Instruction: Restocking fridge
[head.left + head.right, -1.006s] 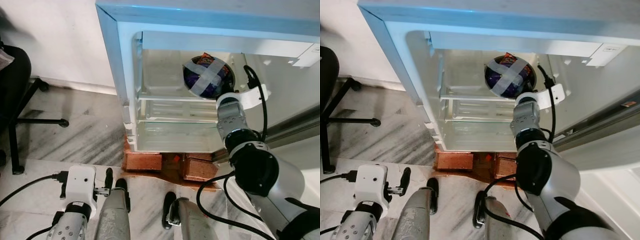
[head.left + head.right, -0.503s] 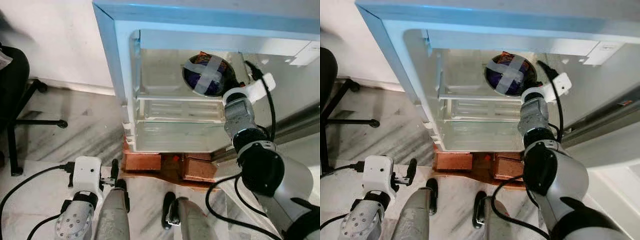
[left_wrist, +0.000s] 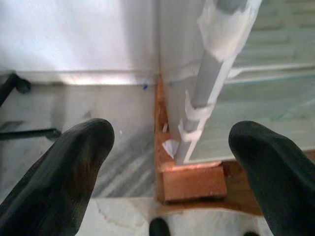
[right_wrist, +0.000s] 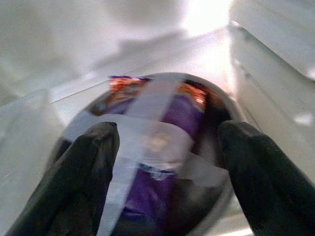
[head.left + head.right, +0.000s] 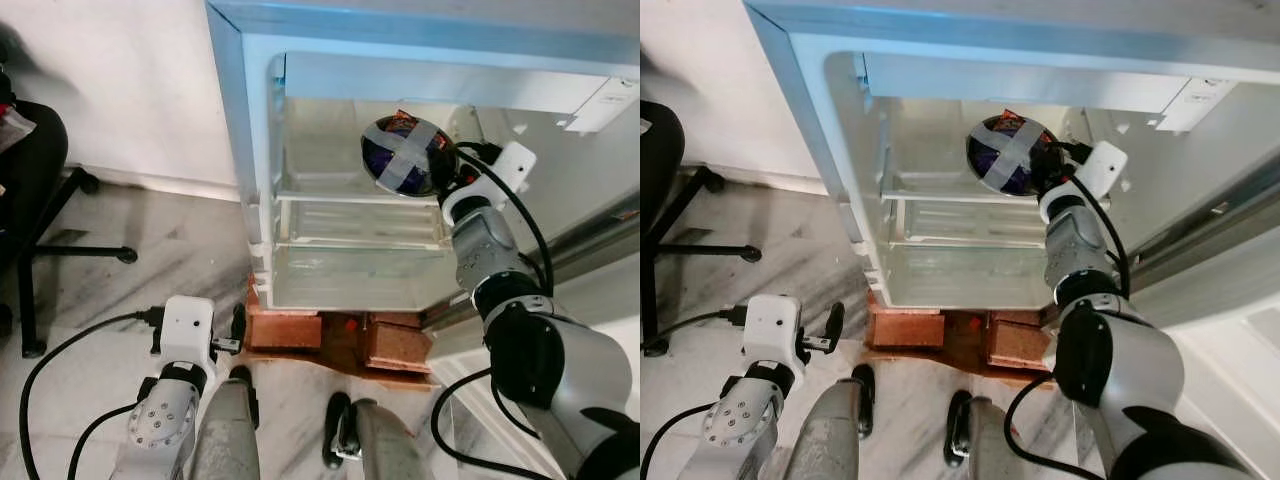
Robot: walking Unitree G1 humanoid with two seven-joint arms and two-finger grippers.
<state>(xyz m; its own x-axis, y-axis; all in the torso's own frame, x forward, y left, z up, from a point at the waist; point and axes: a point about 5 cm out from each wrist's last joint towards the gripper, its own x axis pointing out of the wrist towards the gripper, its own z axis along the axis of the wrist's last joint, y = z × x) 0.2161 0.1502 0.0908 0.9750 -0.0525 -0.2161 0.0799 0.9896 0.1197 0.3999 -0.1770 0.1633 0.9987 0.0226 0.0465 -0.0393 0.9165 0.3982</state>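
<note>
My right gripper (image 4: pixel 165 172) is open at the taped bowl (image 5: pixel 402 156), which rests on the fridge's upper shelf (image 5: pixel 330 197). I have already let it go (tape side up). My left gripper (image 3: pixel 170 162) hangs spread and idle.

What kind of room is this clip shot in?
Probably a home kitchen or utility corner: an open fridge propped on bricks, a marble floor, and an office chair base nearby.
</note>
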